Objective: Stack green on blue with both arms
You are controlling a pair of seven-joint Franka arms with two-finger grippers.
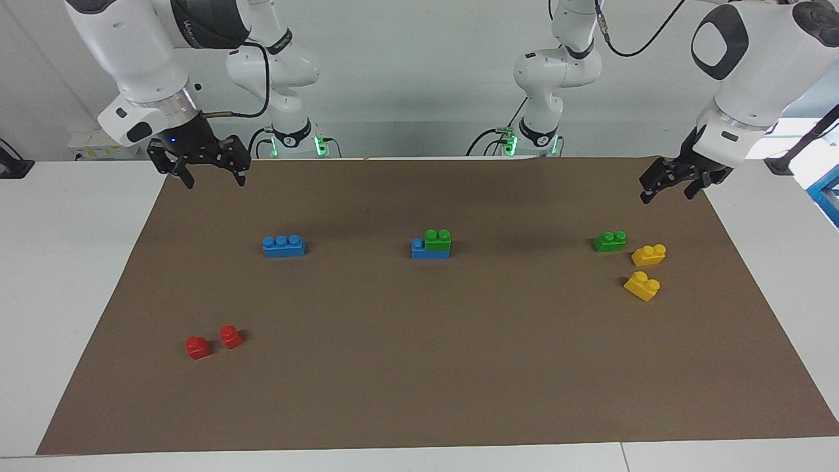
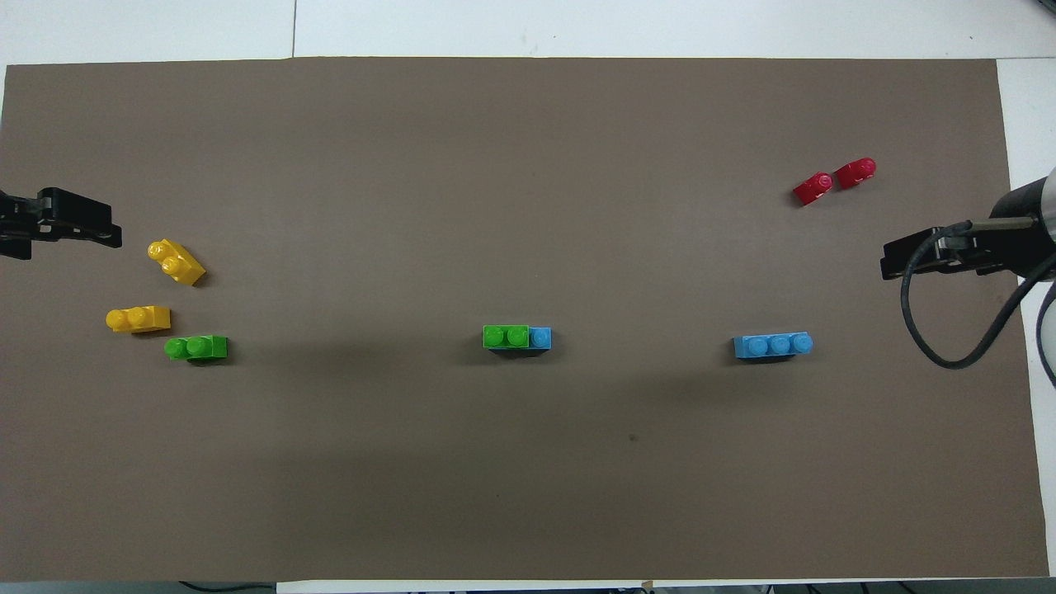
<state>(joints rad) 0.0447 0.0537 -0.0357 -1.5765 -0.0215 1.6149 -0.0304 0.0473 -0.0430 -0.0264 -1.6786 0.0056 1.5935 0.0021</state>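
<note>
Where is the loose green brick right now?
The loose green brick lies on the brown mat toward the left arm's end of the table, beside two yellow bricks and slightly nearer the robots than them.

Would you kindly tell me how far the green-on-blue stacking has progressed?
Done: one green brick sits on a blue brick mid-mat. In hand: nothing; the left pincer and right pincer hang open and empty over the mat's ends. Left: the loose green brick and the bare blue brick lie apart.
</note>
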